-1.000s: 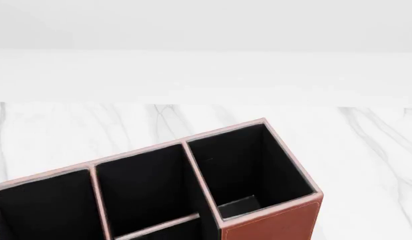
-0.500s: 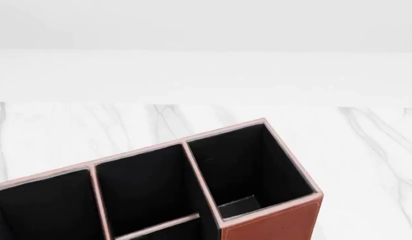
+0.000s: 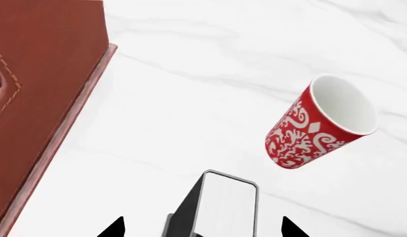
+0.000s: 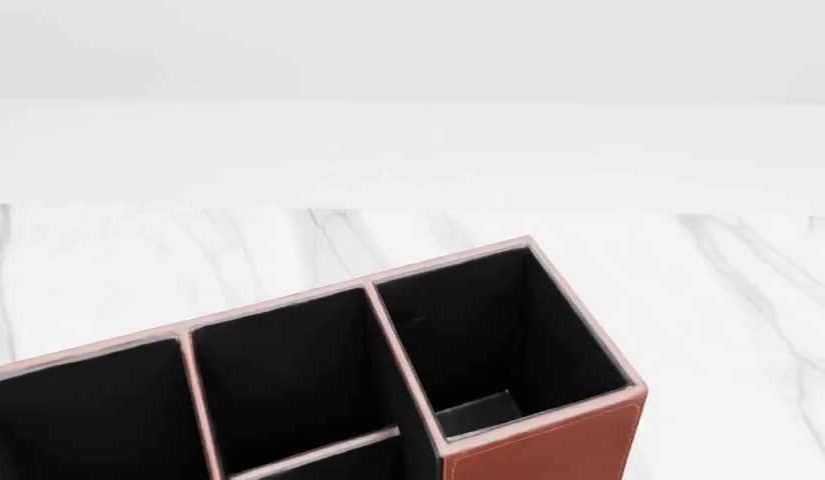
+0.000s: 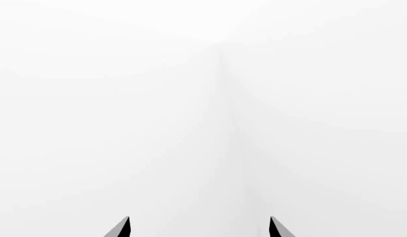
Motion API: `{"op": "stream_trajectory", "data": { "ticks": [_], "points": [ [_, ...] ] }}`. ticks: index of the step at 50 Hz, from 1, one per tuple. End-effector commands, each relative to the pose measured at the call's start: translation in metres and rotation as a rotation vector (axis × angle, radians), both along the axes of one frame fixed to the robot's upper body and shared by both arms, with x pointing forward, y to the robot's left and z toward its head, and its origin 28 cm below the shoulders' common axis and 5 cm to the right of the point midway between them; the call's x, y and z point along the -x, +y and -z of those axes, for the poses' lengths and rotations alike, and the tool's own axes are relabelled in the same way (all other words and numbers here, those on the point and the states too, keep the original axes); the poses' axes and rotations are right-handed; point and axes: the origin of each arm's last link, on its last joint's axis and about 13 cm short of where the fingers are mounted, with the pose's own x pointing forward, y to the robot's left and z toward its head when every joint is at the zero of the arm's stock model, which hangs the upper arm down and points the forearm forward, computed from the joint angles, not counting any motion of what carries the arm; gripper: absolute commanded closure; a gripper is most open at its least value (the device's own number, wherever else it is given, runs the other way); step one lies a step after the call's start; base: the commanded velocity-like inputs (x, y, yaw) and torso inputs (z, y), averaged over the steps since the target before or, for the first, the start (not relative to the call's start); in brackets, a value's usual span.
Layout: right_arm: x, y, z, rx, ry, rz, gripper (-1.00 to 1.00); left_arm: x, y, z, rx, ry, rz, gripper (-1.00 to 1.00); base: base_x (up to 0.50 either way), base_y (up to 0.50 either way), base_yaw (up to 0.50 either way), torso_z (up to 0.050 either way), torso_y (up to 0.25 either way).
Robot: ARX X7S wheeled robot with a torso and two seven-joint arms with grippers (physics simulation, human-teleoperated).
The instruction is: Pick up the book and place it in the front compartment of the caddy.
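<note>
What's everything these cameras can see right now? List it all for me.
caddy: one, reddish-brown with black lining, on the marble top, nearest the head camera.
book: one, black cover and white page edges, standing upright between the left gripper's fingertips.
mug: one, red with white pattern, upright beside the book, apart from it.
marble tabletop: one, white with grey veins.
left gripper: black tips, spread either side of the book.
right gripper: black tips, apart, facing blank white.

Leather-look reddish-brown caddy (image 4: 546,450), pale stitched rims, matt black lining. Glossy white marble desk (image 4: 732,300), grey veins. Smooth glazed-looking red-and-white mug (image 3: 318,126), plain white inside. Book (image 3: 220,207): black cover, white paper edges.
</note>
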Motion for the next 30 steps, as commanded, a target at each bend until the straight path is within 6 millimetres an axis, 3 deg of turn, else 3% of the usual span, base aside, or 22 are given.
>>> {"op": "stream_trajectory", "data": {
  "ticks": [1, 13, 25, 26, 30],
  "points": [
    [0.000, 0.000, 0.000, 0.001, -0.001, 0.001, -1.00, 0.001, 0.002, 0.008, -0.076, -0.007, -0.026, -1.00, 0.00, 0.00, 0.00, 0.000, 0.000],
    [-0.001, 0.000, 0.000, 0.004, -0.002, 0.000, -1.00, 0.003, 0.002, 0.015, -0.248, -0.115, 0.033, -1.00, 0.00, 0.00, 0.00, 0.000, 0.000],
    [0.000, 0.000, 0.000, 0.002, -0.006, 0.001, -1.00, 0.007, 0.001, 0.020, -0.256, -0.099, 0.091, -1.00, 0.00, 0.00, 0.00, 0.000, 0.000],
    [0.000, 0.000, 0.000, 0.002, -0.006, 0.002, -1.00, 0.008, 0.001, 0.019, -0.247, -0.103, 0.090, 1.00, 0.00, 0.00, 0.00, 0.000, 0.000],
    [0.001, 0.001, 0.000, 0.002, -0.007, 0.002, -1.00, 0.013, 0.001, 0.018, -0.224, -0.106, 0.140, 1.00, 0.00, 0.00, 0.00, 0.000, 0.000]
  ]
}}
